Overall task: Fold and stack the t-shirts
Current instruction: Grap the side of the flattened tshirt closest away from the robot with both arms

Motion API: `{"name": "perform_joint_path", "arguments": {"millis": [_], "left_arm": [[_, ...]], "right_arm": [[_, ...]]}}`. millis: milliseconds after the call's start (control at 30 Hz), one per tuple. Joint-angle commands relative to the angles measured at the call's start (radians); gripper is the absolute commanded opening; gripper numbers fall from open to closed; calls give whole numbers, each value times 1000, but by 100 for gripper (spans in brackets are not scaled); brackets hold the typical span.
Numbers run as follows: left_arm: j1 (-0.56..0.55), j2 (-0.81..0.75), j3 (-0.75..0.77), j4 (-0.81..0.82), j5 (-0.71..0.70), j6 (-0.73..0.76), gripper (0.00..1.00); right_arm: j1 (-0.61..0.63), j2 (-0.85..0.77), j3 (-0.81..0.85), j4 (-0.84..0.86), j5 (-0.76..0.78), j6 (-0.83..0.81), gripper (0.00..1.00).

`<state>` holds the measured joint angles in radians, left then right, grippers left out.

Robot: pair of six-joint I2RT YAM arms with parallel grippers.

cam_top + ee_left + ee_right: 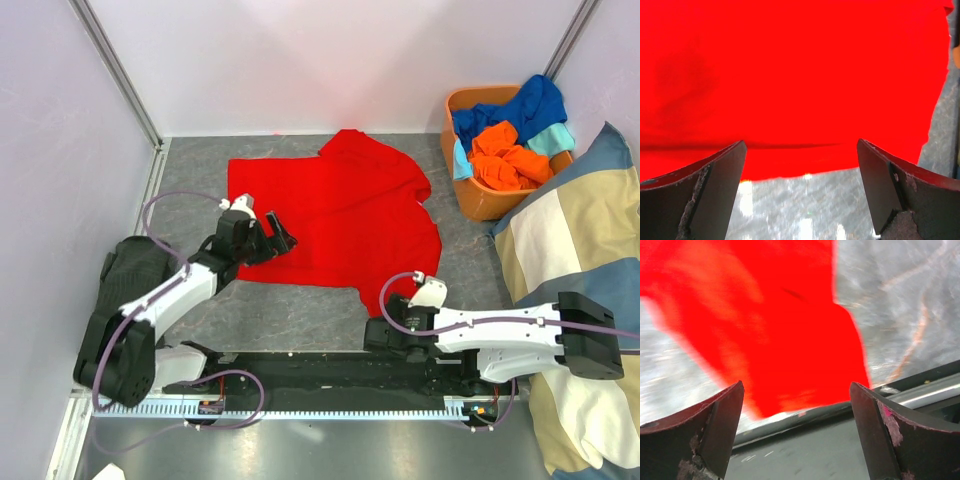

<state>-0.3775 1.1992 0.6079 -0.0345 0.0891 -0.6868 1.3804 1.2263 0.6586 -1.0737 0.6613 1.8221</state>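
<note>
A red t-shirt (335, 210) lies spread out on the grey table, partly folded at its right side. My left gripper (284, 238) is open and empty, low over the shirt's near-left edge. In the left wrist view (801, 142) the red shirt (790, 75) fills the space beyond the fingers, and its hem lies between them. My right gripper (373, 336) is open and empty just beyond the black base rail, over the shirt's near corner (765, 325). Orange (508, 160), royal blue (530, 105) and teal (552, 137) shirts lie bunched in a basket.
The orange basket (480, 205) stands at the back right. A big blue-and-beige checked cushion (575, 240) lies along the right side, under my right arm. White walls close the left and back. The black base rail (840, 410) runs along the near edge.
</note>
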Motion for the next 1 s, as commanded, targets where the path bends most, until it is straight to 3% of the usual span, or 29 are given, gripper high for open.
{"name": "perform_joint_path", "arguments": {"millis": [0,267,467,633,967], "left_arm": [[-3,147,122,126,3,24,100],[69,471,419,180,-11,63,100],[137,626,617,41,-40,105,100],[176,703,696,-102,-63,147,100],[227,789,753,-215,-66,173,100]], "right_arm": [[12,-11,177,-129,112,-58,95],[12,-20,193,-118,144,-112,96],[12,-70,159,-117,159,-101,96],[12,-103,139,-117,167,-93,96],[12,-94,138,-103,175,-98,96]]}}
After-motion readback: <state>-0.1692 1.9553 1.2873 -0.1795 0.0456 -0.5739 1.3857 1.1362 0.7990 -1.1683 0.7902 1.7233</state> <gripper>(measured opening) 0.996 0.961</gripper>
